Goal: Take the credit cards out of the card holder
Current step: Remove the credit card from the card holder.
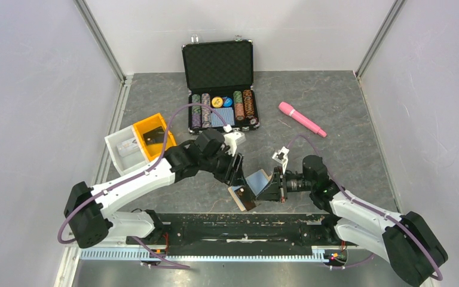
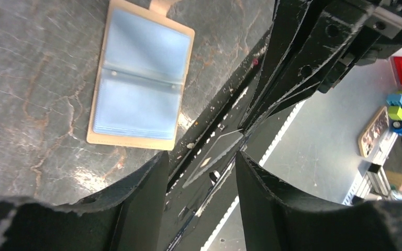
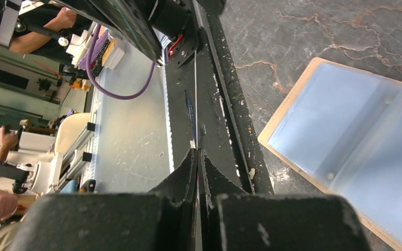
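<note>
Right fingers (image 3: 183, 175) are pinched shut on a thin card (image 2: 214, 157); left fingers (image 2: 144, 183) stand half open either side of it. The card holder (image 2: 141, 78) lies open on the surface nearby. A black case (image 1: 218, 66) holds poker chips (image 1: 222, 109)

card holder (image 3: 345, 151) cropped at the edge; right claw's (image 3: 198, 151) credit card (image 3: 194, 107) seen edge-on.

A dark grey, marbled bench (image 1: 346, 161) filled the middle of the top view. Plain white walls (image 1: 30, 89) closed it in at left, right and top, with metal rails (image 1: 101, 42) running down both upper corners under even light.
</note>
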Controlling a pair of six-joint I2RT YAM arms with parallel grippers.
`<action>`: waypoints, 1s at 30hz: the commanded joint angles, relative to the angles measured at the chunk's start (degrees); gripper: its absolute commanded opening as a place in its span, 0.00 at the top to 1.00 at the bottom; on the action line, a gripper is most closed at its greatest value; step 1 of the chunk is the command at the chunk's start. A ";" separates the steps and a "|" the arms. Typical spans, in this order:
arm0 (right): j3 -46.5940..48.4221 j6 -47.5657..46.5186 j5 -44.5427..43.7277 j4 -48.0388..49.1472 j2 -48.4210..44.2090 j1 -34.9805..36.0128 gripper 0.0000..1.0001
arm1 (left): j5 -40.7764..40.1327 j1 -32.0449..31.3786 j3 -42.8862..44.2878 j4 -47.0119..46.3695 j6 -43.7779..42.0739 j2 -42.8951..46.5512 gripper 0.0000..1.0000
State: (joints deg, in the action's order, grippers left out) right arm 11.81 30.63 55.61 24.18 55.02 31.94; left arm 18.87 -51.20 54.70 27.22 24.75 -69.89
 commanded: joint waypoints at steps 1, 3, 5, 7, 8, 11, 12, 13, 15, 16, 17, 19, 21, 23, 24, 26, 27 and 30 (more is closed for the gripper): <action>-0.67 1.61 2.64 6.74 -0.61 1.16 1.00 | 8.21 -0.04 0.78 -0.60 -4.20 -0.98 0.44; -1.21 3.01 3.04 8.69 -1.06 1.43 1.00 | 9.65 -0.04 0.52 -0.77 -4.27 -0.74 0.44; -1.70 3.96 3.44 10.41 -1.15 1.57 1.00 | 10.57 -0.03 0.16 -0.81 -4.46 -0.50 0.45; -1.71 4.24 3.78 10.75 -1.07 1.59 1.00 | 11.89 -0.04 -0.18 -0.94 -4.37 -0.21 0.46; -1.69 4.25 3.68 10.80 -1.11 1.61 1.00 | 12.58 -0.03 -0.28 -1.02 -4.41 -0.04 0.47; -1.49 4.97 3.48 11.24 -1.06 1.70 1.00 | 13.65 -0.04 -1.36 -1.36 -4.37 0.97 0.50; -1.51 5.29 3.60 11.69 -1.07 1.65 1.00 | 13.56 -0.04 -1.71 -1.50 -4.28 1.38 0.51; -1.48 5.55 3.79 11.89 -1.06 1.72 1.00 | 13.64 -0.04 -2.16 -1.76 -4.28 1.91 0.53; -1.48 5.43 3.79 11.93 -0.87 1.67 1.00 | 13.73 -0.04 -3.03 -2.37 -3.98 3.08 0.57; -1.44 5.18 4.12 11.90 -0.58 1.74 1.00 | 14.06 -0.04 -3.39 -2.56 -3.87 3.63 0.58; -1.49 4.91 4.28 11.90 -0.37 1.71 1.00 | 14.57 -0.09 -3.73 -2.82 -3.84 4.00 0.60; -1.52 4.50 4.32 11.91 0.07 1.70 1.00 | 15.67 -0.04 -4.41 -3.48 -3.59 4.79 0.64; -1.60 4.64 4.32 12.62 0.14 1.67 1.00 | 16.55 -0.04 -5.00 -4.23 -3.30 5.18 0.72; -1.65 4.53 4.28 12.64 0.15 1.70 1.00 | 16.68 -0.04 -5.53 -5.03 -2.89 5.52 0.83; -1.74 4.52 4.19 12.56 0.22 1.66 1.00 | 16.57 0.07 -5.65 -5.24 -2.80 5.67 0.87; -1.85 4.44 3.98 12.66 0.47 1.72 1.00 | 16.63 0.13 -6.07 -5.76 -2.45 5.62 0.90; -2.02 4.42 4.04 12.85 0.68 1.70 1.00 | 16.63 0.14 -6.25 -6.14 -2.28 5.60 0.92; -2.22 4.53 3.92 13.25 1.00 1.70 0.99 | 16.97 0.22 -6.70 -6.48 -1.77 5.40 0.98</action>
State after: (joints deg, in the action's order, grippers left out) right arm 10.09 35.46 59.68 33.93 55.53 33.54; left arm 33.34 -51.11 48.47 23.86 22.87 -65.32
